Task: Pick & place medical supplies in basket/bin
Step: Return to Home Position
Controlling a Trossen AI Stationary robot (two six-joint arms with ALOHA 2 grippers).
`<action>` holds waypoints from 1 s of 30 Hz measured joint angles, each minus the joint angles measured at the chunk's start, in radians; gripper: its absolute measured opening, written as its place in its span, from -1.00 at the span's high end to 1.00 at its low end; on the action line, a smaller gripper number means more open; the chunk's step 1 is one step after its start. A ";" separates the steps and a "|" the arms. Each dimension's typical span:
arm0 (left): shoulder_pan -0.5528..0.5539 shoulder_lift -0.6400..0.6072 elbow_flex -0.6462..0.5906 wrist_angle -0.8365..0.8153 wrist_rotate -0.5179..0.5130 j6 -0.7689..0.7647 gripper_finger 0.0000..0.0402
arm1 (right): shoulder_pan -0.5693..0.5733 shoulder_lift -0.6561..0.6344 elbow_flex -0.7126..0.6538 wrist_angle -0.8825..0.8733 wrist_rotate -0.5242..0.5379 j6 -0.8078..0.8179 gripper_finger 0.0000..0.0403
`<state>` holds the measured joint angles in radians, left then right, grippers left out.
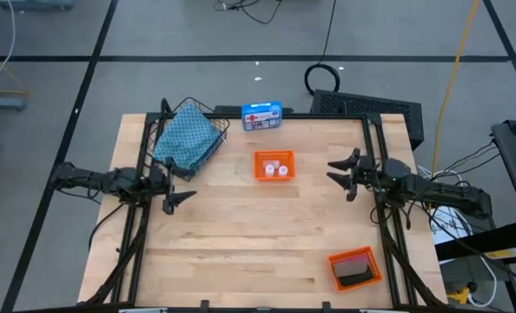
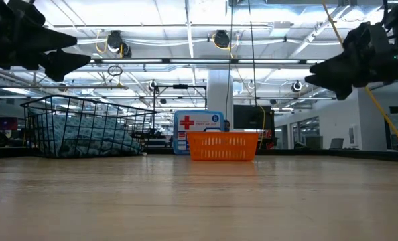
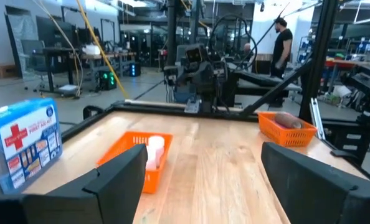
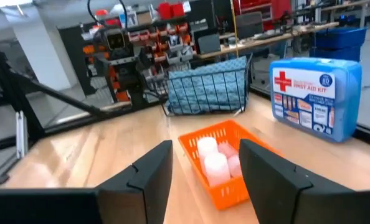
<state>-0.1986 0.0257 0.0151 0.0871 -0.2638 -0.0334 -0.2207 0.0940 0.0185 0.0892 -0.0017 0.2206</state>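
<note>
The wire basket (image 1: 208, 122) stands at the table's far left with the folded teal cloth (image 1: 187, 137) lying in it. A small orange tray (image 1: 260, 167) in the middle holds white vials (image 4: 213, 158). Another orange tray (image 1: 334, 263) at the near right holds rolls (image 1: 355, 273). My left gripper (image 1: 188, 184) hovers open at the left edge, pointing level across the table. My right gripper (image 1: 331, 171) hovers open at the right, facing the vial tray. Neither has anything between its fingers.
A blue first-aid box (image 1: 261, 116) stands at the far edge, just right of the basket. Black frame rails (image 1: 375, 156) run along both sides of the table. Bare wood (image 1: 241, 243) lies between the arms and toward the near edge. A person (image 3: 281, 43) stands in the room behind.
</note>
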 joint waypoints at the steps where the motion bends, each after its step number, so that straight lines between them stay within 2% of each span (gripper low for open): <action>1: 0.000 0.000 0.000 -0.010 0.000 -0.004 -0.59 | 0.000 0.000 0.000 -0.011 0.000 -0.006 0.14; 10: 0.000 0.000 0.002 -0.031 0.000 -0.006 -0.64 | 0.000 0.002 -0.002 -0.035 0.000 -0.122 0.12; 15: 0.000 0.000 0.002 -0.031 0.000 0.104 -0.59 | 0.000 0.002 -0.003 -0.035 0.000 -0.208 0.14; 20: 0.000 0.000 0.002 -0.031 0.000 0.126 -0.56 | 0.000 0.002 -0.003 -0.036 0.000 -0.214 0.14; 30: 0.001 0.000 0.002 -0.031 0.000 0.128 -0.62 | 0.000 0.002 -0.003 -0.036 0.000 -0.214 0.14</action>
<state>-0.1978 0.0257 0.0166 0.0563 -0.2637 0.0947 -0.2207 0.0963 0.0151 0.0532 -0.0019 0.0067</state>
